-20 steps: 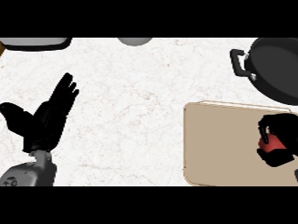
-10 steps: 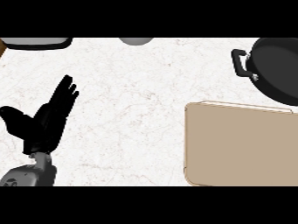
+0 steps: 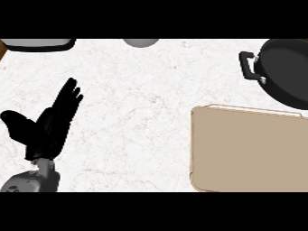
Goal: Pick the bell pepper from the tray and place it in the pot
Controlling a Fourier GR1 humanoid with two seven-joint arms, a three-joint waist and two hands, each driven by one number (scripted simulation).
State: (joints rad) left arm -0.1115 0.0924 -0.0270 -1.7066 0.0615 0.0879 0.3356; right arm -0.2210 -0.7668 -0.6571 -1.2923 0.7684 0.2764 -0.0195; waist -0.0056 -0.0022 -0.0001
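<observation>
- White marbled counter (image 3: 149, 113); a wood strip shows at its far left edge.
- Tan tray (image 3: 249, 149) lies just below the black pot (image 3: 293, 72).
- Left hand (image 3: 46, 126) rests well left of the tray, fingers straight.
- Bell pepper unseen; no writing readable.

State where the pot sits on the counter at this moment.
In the head view the pot sits at the far right of the counter, just beyond the tray, its handle pointing left.
</observation>
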